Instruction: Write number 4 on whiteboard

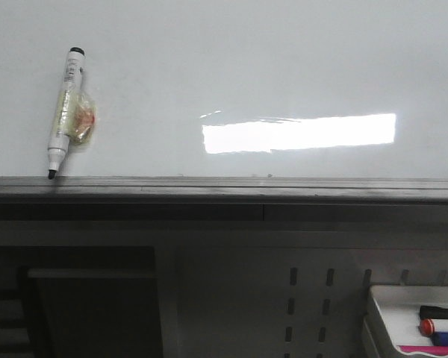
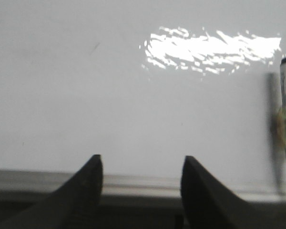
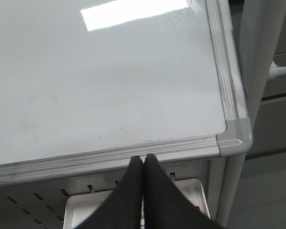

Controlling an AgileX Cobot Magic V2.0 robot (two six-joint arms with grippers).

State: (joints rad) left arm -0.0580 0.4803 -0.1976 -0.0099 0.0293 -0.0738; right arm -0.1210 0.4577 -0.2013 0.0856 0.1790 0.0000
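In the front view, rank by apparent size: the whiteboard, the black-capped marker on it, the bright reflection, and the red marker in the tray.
1. whiteboard
2. bright reflection
3. black-capped marker
4. red marker, though only partly in frame, so its rank is unsure.

Perforated grey metal panel (image 1: 310,306) with rows of slots, lower centre. Dark open recess (image 1: 89,306) at 7 o'clock. White tray (image 1: 411,321) at 5 o'clock, holding markers (image 1: 440,327), red and blue among them. Grey upright post (image 3: 255,62) and grey floor (image 3: 267,191) in the right wrist view.
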